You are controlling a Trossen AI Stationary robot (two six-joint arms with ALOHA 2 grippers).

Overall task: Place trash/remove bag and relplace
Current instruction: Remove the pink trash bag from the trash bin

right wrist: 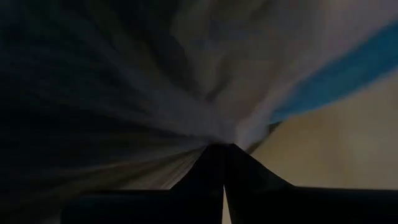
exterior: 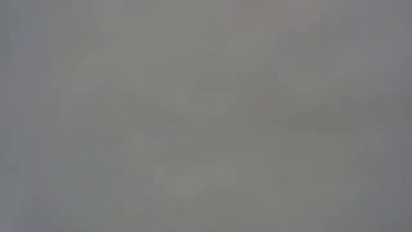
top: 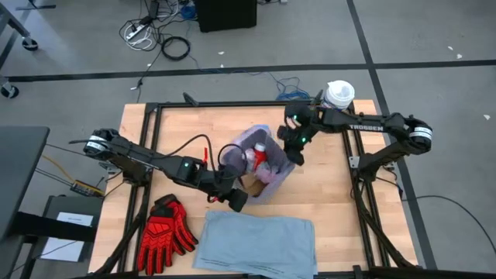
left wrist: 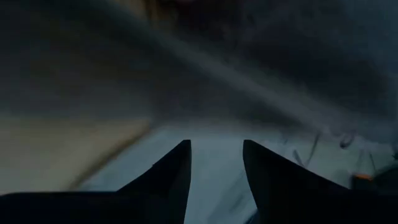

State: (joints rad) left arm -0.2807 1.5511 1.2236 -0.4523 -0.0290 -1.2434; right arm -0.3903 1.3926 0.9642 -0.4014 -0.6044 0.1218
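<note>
Bag (top: 267, 167), limp and thin at mid-desk: my right gripper (right wrist: 224, 149) pinches its rim; left gripper (left wrist: 216, 155) jaws narrowly apart

we see the bag (top: 267, 159) at the middle of the table (top: 333, 201), with the little bottle (top: 260, 155) in it. the right gripper (top: 295, 157) is at the bag's right edge, its 2 fingers closed on the film. the left gripper (top: 236, 200) sits just left of the bag's near corner. before the bag lies a folded blue-grey cloth; left of that, the gloves (top: 164, 232). the tub (top: 339, 94) stands at the far right corner.
</note>
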